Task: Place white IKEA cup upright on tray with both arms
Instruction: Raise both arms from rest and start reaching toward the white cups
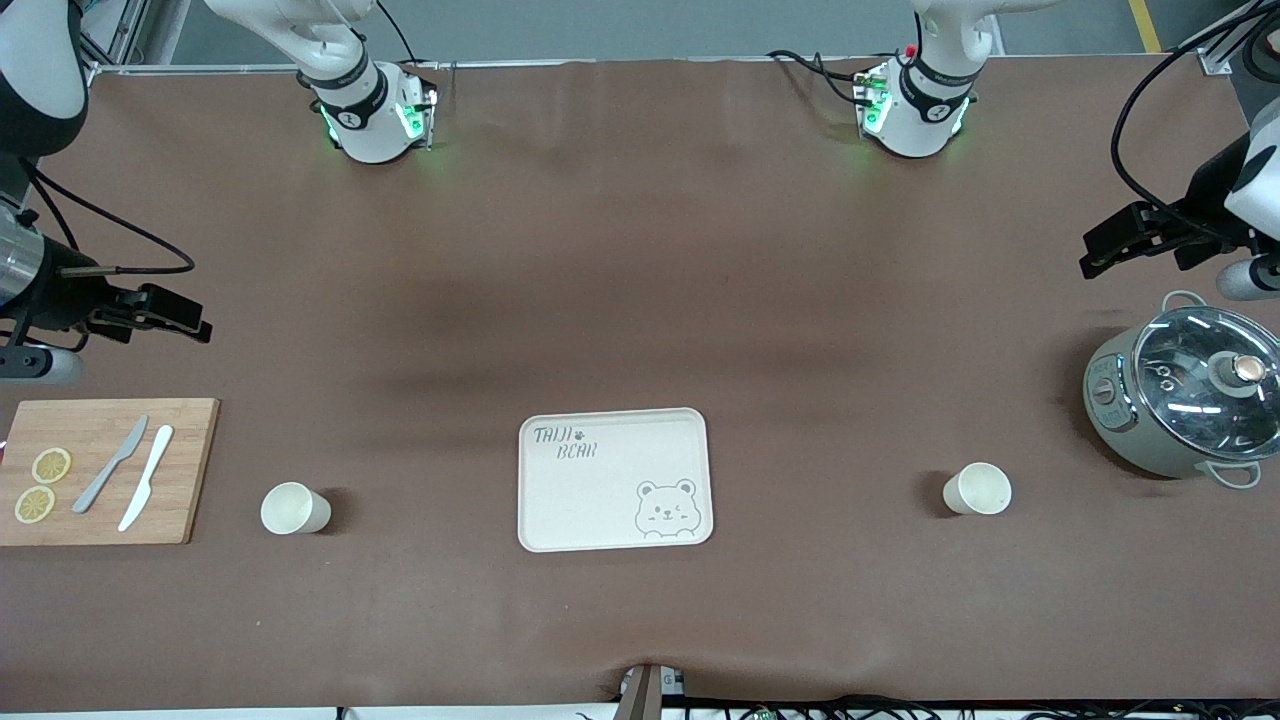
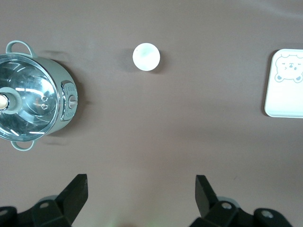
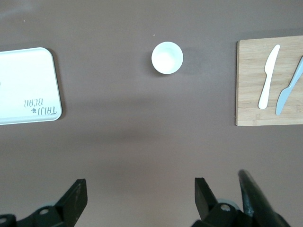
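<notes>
My left gripper (image 2: 141, 198): fingers (image 2: 75, 191) spread wide, nothing between them, hovering over bare brown table (image 2: 156, 137). White cup (image 2: 146, 56) upright, mouth facing up, standing straight ahead of my open fingers, well apart from them. Grey-green pot (image 2: 64, 101) with glass lid (image 2: 26, 104) and loop handles off to one side of cup, apart from it. Cream tray (image 2: 284, 101) corner with bear-face drawing (image 2: 289, 68) at view's edge, on cup's other flank, cut off by frame.
</notes>
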You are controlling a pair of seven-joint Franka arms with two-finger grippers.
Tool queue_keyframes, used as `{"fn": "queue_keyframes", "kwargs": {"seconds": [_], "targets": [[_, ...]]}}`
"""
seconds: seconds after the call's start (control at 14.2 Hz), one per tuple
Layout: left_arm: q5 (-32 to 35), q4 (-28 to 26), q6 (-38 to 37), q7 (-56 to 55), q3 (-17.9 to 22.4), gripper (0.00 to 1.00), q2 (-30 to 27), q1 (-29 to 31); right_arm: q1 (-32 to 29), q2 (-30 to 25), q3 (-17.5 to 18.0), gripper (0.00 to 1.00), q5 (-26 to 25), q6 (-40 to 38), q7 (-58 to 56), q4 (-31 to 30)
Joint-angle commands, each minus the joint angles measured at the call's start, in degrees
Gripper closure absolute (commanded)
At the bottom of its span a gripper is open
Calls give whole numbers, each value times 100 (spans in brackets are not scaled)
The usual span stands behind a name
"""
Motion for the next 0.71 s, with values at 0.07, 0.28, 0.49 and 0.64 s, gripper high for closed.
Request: {"fn": "queue_keyframes", "kwargs": {"seconds": [0.07,0.28,0.49,0.64], "targets": [[9,-9,-42,-51,-22,0,-34,26,30,14,1,0,-58,-33,35,24],[9,-9,-33,53,-22,0,-34,52,30,14,1,0,-50,-25,35,33],[18,-26,-33,72,-14,0,-17,61,92,224,-8,0,-128,72,62,24],[18,-44,-24,63,-22,0,79,61,66,374,-8,0,-199,483,27,-54]]}}
